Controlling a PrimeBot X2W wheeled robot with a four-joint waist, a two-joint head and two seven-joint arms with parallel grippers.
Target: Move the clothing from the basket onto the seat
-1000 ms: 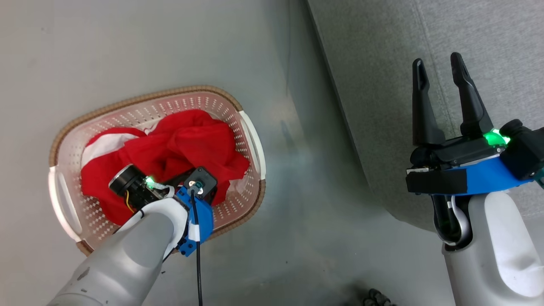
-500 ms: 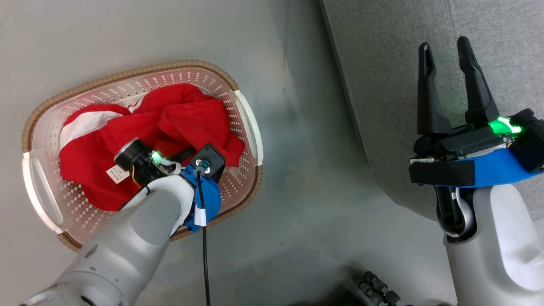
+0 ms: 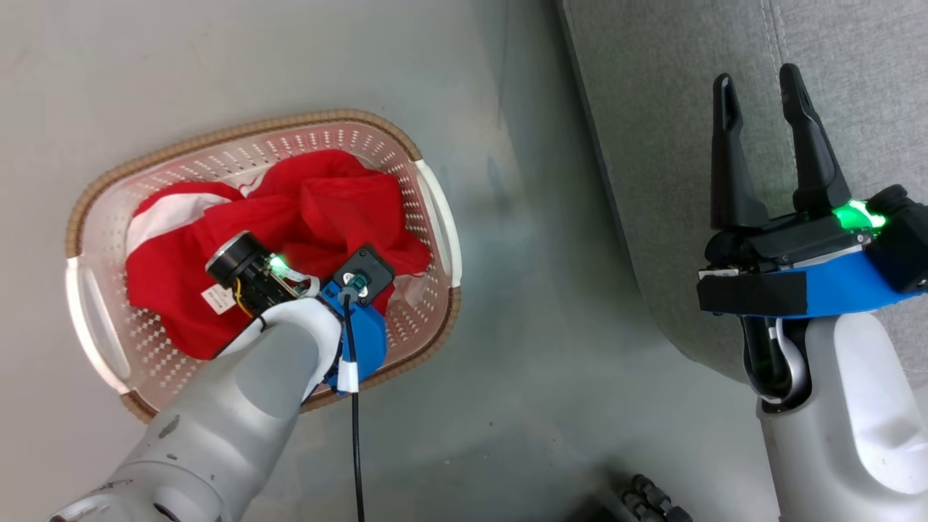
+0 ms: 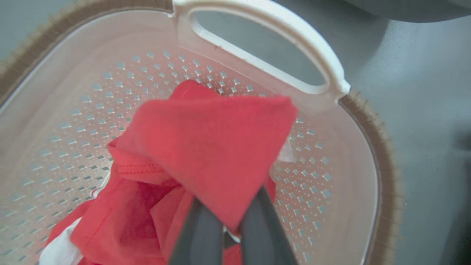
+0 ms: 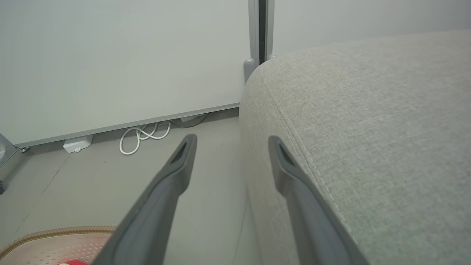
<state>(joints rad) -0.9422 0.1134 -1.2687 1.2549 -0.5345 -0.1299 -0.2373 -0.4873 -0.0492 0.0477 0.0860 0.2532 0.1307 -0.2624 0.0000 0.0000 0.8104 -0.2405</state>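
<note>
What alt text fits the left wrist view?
The left claw pinches a fold of red clothing inside the cream perforated basket. A white handle and brown rim sit beyond it, with grey floor at right.

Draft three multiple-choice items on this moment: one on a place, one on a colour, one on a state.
1. Where does the clothing lie?
A. in the basket
B. on a table
C. on a hanger

2. What colour is the basket's rim?
A. blue
B. brown
C. black

3. How is the left gripper?
A. open, high above the clothing
B. open, holding nothing
C. shut on the clothing

Answers:
1 A, the red heap sits within the perforated walls.
2 B, a brown woven band rings the top.
3 C, the left wrist view shows a red fold pinched between its fingers.
</note>
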